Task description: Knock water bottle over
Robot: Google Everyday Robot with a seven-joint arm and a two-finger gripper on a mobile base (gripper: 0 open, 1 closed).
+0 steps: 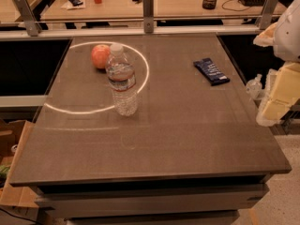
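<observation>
The water bottle (122, 80) stands upright on the brown table (187, 135), left of centre. It is clear ribbed plastic with a white cap and a red-and-white label band. A red apple (100, 56) sits just behind it to the left. My gripper (275, 101) hangs at the right edge of the view, beyond the table's right side and far from the bottle, with the white arm (290, 29) above it.
A dark blue snack bar (211, 71) lies on the table at the back right. A small clear bottle (253, 86) sits off the table's right edge near the gripper. A metal rail (148, 18) bounds the back, with another desk behind. Cardboard boxes (14, 172) are on the floor at left.
</observation>
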